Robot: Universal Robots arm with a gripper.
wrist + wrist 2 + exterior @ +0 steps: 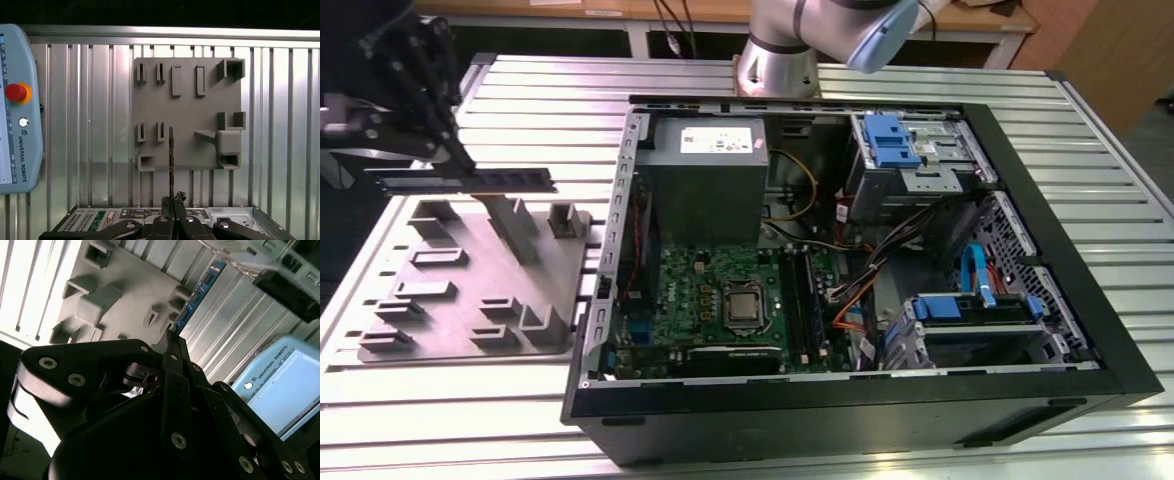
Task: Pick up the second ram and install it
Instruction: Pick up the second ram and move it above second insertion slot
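Second ram (507,180), top edge partly hidden by the jaws clamping it, hangs above grey tray (467,285).

1 ram (464,180), 1 grey tray (454,290), 1 computer case (854,405), 1 pendant (15,125).

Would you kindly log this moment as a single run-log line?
gripper: shut on second ram | second ram: held over grey tray, outside computer case | install: not yet done
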